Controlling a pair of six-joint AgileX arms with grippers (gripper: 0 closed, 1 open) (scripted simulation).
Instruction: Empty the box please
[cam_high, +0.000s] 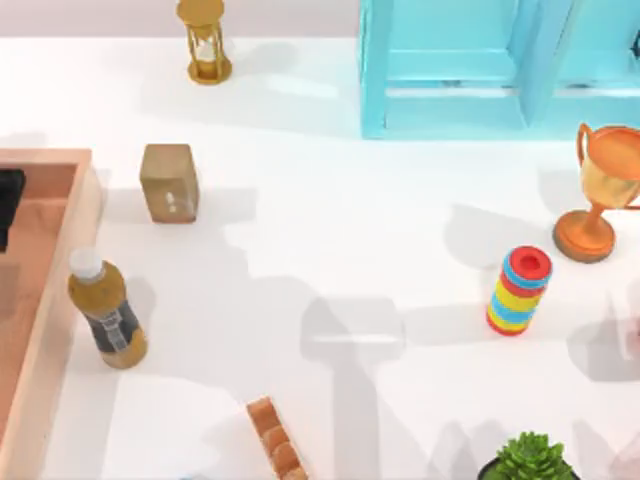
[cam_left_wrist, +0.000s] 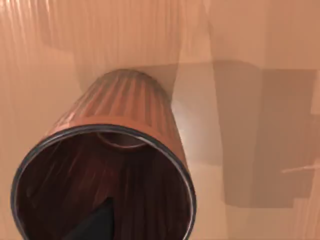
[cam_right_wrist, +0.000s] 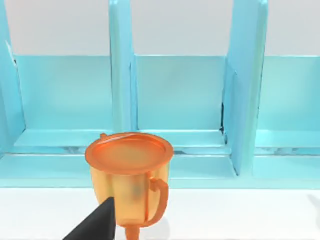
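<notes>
Hanging over the box at the table's left edge, the left arm's gripper shows as a dark shape just inside the box's far corner. Its wrist camera looks down into a ribbed brown cup standing upright on the salmon floor, mouth toward the camera. One dark fingertip sits at or just inside the cup's rim, but whether the fingers are spread or closed cannot be told, and nothing is plainly held.

The main risk is the cup itself: standing upright, it may tip over if a finger nudges the rim rather than pinching the wall, and the box's walls leave little room to chase it. A grip on the thin rim alone could also slip during the lift.

A bottle stands just outside the box wall, so a careless swing outward could knock it over.

The right arm waits near the blue shelf, its wrist camera facing a gold trophy; its finger spread cannot be judged either.
</notes>
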